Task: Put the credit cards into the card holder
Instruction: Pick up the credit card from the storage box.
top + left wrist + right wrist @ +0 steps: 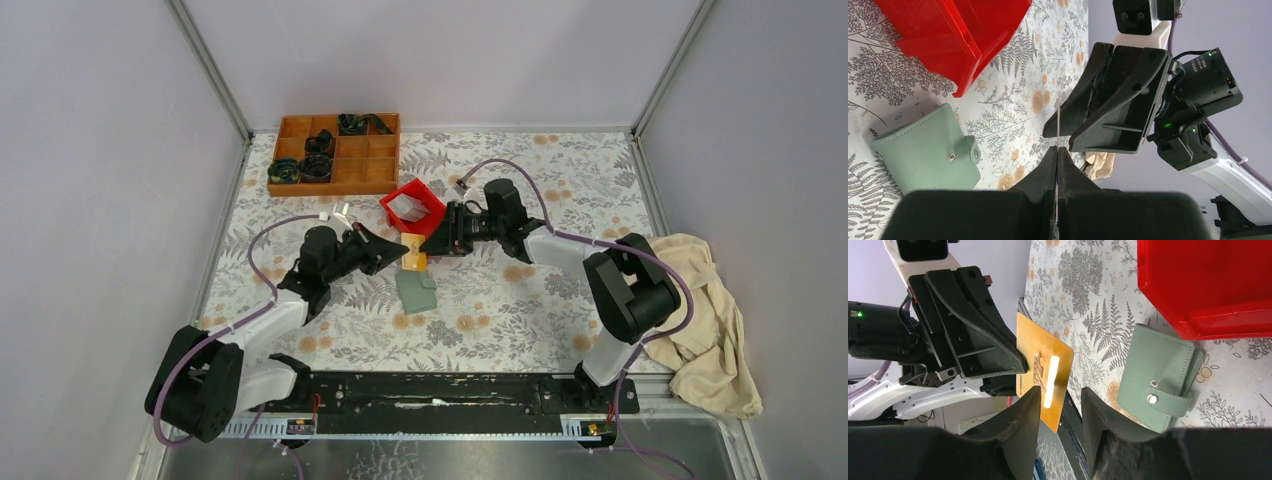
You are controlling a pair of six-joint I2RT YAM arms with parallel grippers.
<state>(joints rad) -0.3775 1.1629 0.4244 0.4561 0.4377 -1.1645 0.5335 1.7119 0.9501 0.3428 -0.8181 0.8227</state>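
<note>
**Yellow-tan card clamped in left pincer above the table; card holder lying flat beneath**

Materials: The thin, rigid yellow-tan plastic credit card [1044, 367] has a glossy face with dark lettering and a pale bar. The sage-green card holder [1156, 376] is a grained, stitched, leather-like rectangle with rounded corners. Two metal snap studs show, one on its body and one on its closing tab.

Pincers: The left gripper [1057, 151] has its matte black fingers pressed together on one side of the card. In the left wrist view the card appears edge-on as a fine line. The right gripper [1060, 394] has its jaws partly apart, straddling the card's opposite side. One finger is close against the card face and the other stands clear of it.

Orientation: From above, the card is off the table between the two pincers, its face turned up, and its long axis runs front to back. The card holder lies flat on the table, just nearer the arm bases than the card, with its tab toward the right arm's side.

Surroundings: The table cover [520, 310] is pale, printed with grey ferns and orange blossoms. A red plastic bin [412, 207] sits just beyond the pincers. A brown wooden compartment tray [372, 160] holding black items is at the far left. A crumpled beige cloth [705, 320] lies at the right edge. Plain lilac-grey walls [90, 150] with metal corner posts enclose the table.
</note>
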